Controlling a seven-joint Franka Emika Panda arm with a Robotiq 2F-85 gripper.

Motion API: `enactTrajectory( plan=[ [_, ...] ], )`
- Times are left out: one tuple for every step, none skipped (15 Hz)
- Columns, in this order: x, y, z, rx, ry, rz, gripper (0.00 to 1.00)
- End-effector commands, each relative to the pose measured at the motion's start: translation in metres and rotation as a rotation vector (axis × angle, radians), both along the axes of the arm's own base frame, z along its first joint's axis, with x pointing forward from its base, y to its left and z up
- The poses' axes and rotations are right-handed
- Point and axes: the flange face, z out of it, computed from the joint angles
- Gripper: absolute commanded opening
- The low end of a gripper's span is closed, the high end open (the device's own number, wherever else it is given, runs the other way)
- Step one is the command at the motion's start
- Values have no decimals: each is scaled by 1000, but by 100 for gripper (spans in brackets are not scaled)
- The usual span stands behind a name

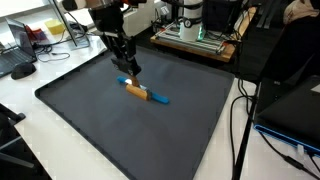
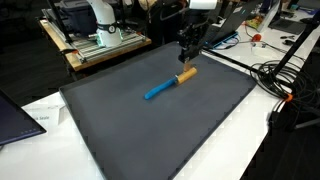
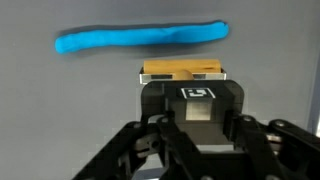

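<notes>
The end effector (image 2: 187, 60) is clamped on a tan block (image 3: 180, 72) high above a dark mat (image 1: 100, 125), just beside a blue stick (image 3: 140, 38). The mat covers a white table (image 1: 25, 105), and cluttered lab benches stand behind it.

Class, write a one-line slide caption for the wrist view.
Wrist view: gripper shut on a tan block, beside a long blue stick lying on a dark grey mat.

We enter: wooden block (image 3: 180, 71), lower part hidden behind the gripper (image 3: 181, 84); blue stick (image 3: 140, 38), outline blurred; dark mat (image 1: 90, 130), near corner cut off by the bottom edge.
</notes>
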Motion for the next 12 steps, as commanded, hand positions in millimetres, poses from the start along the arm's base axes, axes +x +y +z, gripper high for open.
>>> enactTrajectory(
  plan=[
    [1,-26,13,83,13,-73,22],
    [2,-34,14,100,20,-95,22],
    [2,-44,14,113,22,-119,22],
    [3,-52,14,118,19,-145,22],
    [3,-61,13,128,23,-157,22],
    [4,-71,13,134,20,-173,22],
    [4,-82,13,140,14,-195,22],
    [5,-92,13,150,13,-214,22],
    [5,-102,13,150,11,-237,22],
    [5,-111,13,155,10,-252,22],
    [6,-119,14,159,5,-273,22],
    [6,-128,14,159,0,-290,22]
  ],
)
